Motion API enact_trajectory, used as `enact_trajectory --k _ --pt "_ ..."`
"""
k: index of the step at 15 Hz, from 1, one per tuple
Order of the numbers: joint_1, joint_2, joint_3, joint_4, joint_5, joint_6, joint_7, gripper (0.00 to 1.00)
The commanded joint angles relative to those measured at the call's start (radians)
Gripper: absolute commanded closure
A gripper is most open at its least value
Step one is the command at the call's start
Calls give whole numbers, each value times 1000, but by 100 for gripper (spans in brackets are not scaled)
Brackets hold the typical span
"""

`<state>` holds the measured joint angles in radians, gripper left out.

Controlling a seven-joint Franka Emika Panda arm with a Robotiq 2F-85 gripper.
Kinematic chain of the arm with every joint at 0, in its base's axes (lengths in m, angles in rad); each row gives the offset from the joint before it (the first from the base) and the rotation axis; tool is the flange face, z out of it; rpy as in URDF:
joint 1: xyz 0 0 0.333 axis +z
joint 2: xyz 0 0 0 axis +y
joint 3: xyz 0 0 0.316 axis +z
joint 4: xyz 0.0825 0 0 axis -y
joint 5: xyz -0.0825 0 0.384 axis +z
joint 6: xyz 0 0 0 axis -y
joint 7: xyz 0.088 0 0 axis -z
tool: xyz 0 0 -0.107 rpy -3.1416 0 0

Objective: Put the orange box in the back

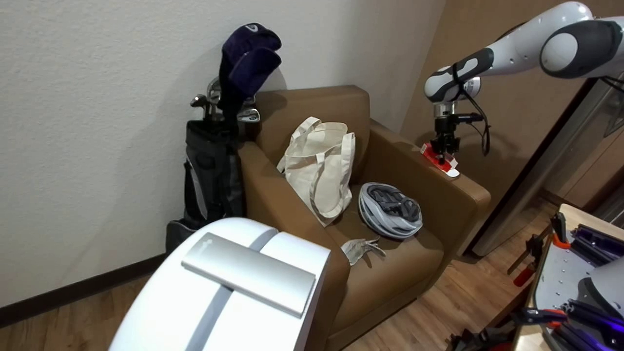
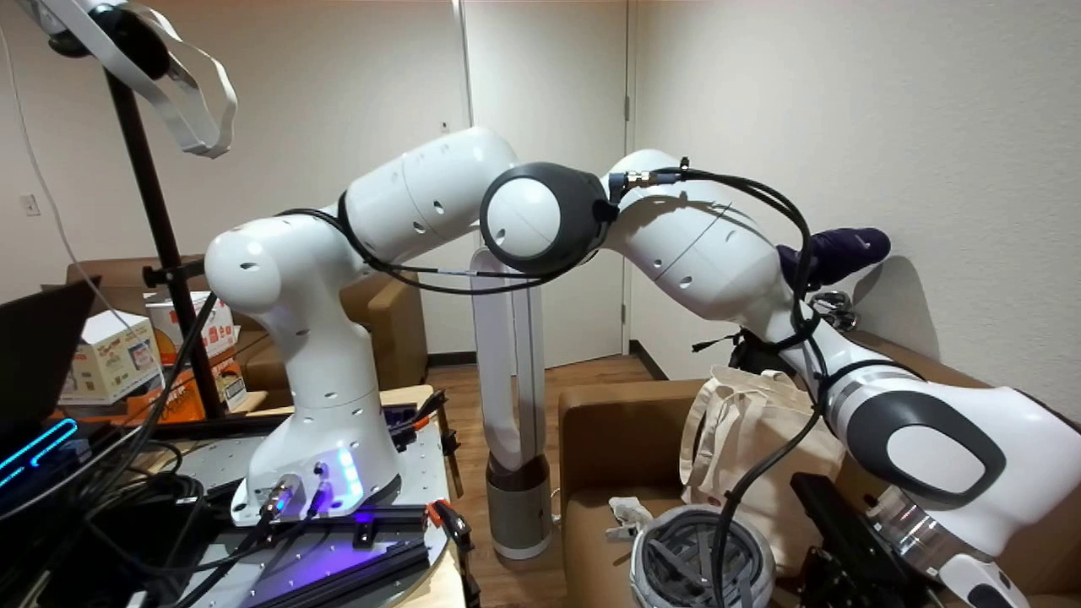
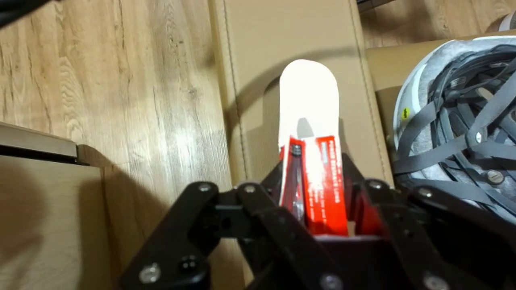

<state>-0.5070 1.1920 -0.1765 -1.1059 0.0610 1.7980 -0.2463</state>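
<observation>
Along the armrest points orange box, tilt unclear.

In the wrist view, small white lettering is being displayed on the red-orange box; along one edge a first word, seemingly "POWER", is being made out, while the rest is being lost to blur and glare. On the helmet, a small yellow label is being borne, its dark marks being too small for reading. In an exterior view, a white emblem is being carried by the dark purple headcover and a faint pale mark by the silver bar; neither is being clearly resolved. In an exterior view, printed cartons are being shown, their words being blurred.
</observation>
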Motion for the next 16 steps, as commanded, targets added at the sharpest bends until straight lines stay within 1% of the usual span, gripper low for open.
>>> enact_trajectory --k 1,3,6,10,11,12,16 --pt "26 -25 -7 -36 -45 27 -50 91" --pt "51 -57 -8 -85 -73 73 -68 92" --pt "109 -143 -14 -215 -133 186 -83 92" --pt "248 -274 -100 -406 -265 381 56 92" --pt "286 -314 -127 -450 -296 415 92 92" --pt "311 -348 -139 -488 -340 455 140 92" --pt "449 -503 -213 -666 -469 637 370 92"
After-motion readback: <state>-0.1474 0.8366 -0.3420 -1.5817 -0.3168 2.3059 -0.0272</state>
